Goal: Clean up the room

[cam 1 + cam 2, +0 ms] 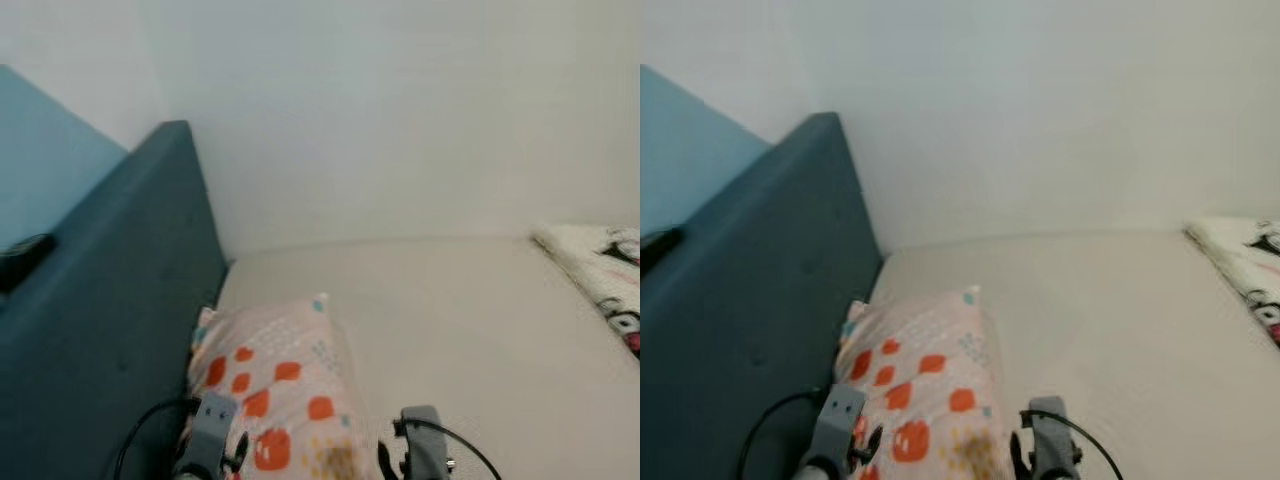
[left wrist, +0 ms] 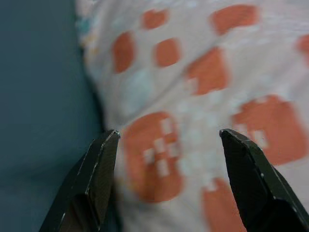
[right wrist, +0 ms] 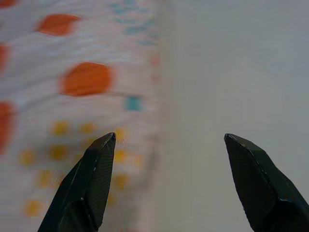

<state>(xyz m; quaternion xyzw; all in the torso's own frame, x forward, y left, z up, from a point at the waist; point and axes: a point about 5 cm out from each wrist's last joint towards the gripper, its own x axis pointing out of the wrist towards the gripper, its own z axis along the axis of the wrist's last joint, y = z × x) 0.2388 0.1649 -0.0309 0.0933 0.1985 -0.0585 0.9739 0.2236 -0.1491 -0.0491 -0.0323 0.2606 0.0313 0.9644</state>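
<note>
**Both pincers poised over the pillow at the headboard**

I am bent over the bed (image 1: 450, 320), whose pale sheet runs off toward 12 o'clock to the white wall. The pillow (image 1: 275, 385), cream with orange squares, lies at about 7 o'clock in my head view, its long edge pressed against the dark teal headboard (image 1: 120, 330). A printed blanket (image 1: 600, 270) sits well apart at 3 o'clock.

My left pincer (image 2: 166, 140) hangs released just over the pillow's headboard side, one finger near the seam where fabric meets the upholstery. My right pincer (image 3: 169, 142) is also spread wide, straddling the pillow's opposite edge, one finger over the pattern and the other over bare sheet.

I judge this as the approach before a two-sided grasp, to straighten or lift the pillow. Next I should lower both pincers until the fingers bracket fabric, then close evenly; the soft cover may bunch or slip.
</note>
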